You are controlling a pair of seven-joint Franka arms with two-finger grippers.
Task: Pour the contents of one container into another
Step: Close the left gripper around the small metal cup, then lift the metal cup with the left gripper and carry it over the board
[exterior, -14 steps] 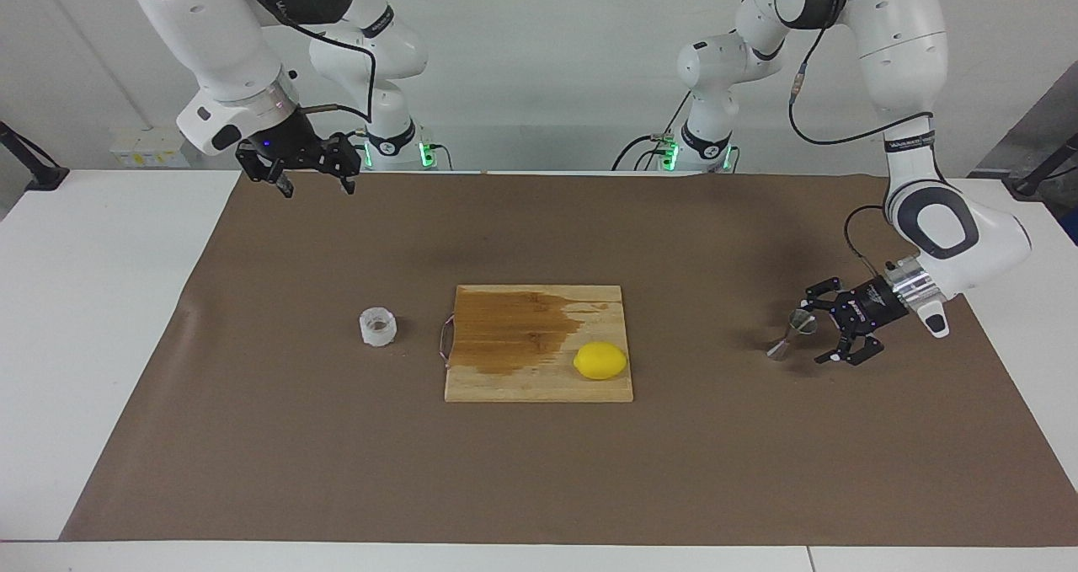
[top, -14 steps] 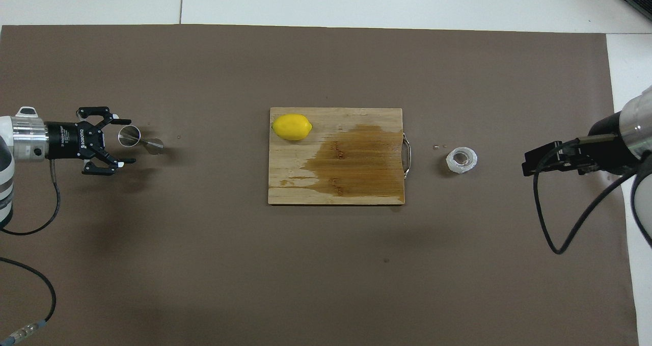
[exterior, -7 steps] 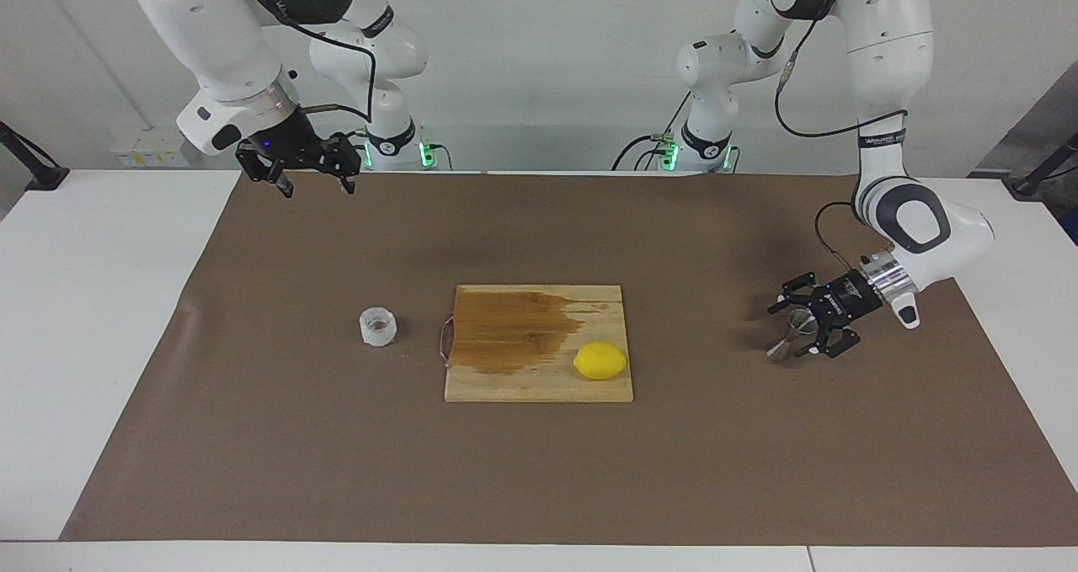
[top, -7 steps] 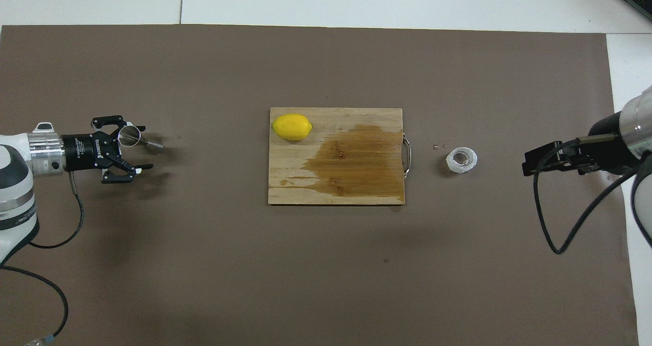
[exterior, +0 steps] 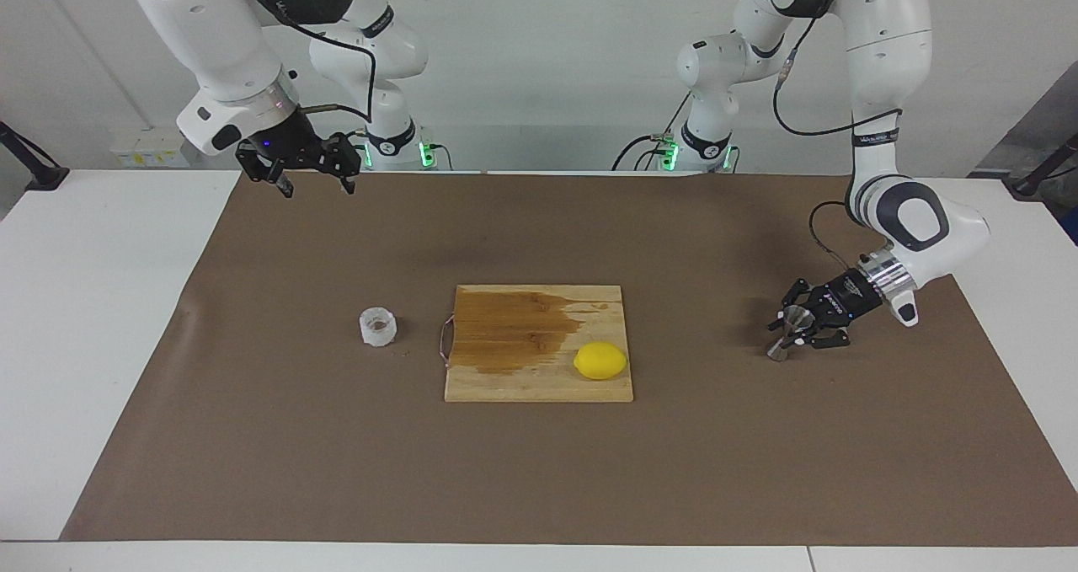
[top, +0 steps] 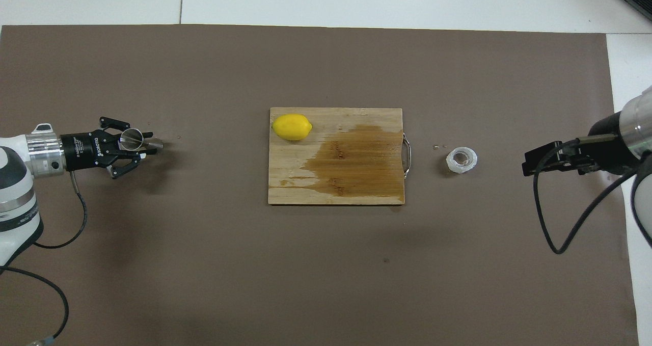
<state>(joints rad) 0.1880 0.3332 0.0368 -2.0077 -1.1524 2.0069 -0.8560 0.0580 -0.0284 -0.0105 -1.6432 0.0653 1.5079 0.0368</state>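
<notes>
The silver jigger (exterior: pixel 780 346) (top: pixel 131 138) stands on the brown mat toward the left arm's end of the table. My left gripper (exterior: pixel 793 326) (top: pixel 144 145) is low over the mat and shut on the jigger at its narrow waist. The small whitish plastic cup (exterior: pixel 378 326) (top: pixel 461 160) with brownish contents sits on the mat beside the cutting board, toward the right arm's end. My right gripper (exterior: pixel 313 183) (top: pixel 530 165) waits raised over the right arm's end of the mat, open and holding nothing.
A wooden cutting board (exterior: pixel 539 382) (top: pixel 356 119) with a dark wet stain lies mid-table. A yellow lemon (exterior: pixel 600 360) (top: pixel 292 127) rests on one of its corners. A few small crumbs lie on the mat near the cup.
My left gripper slid forward around the jigger and closed on its waist. The right arm, the cup and the lemon have not moved.
</notes>
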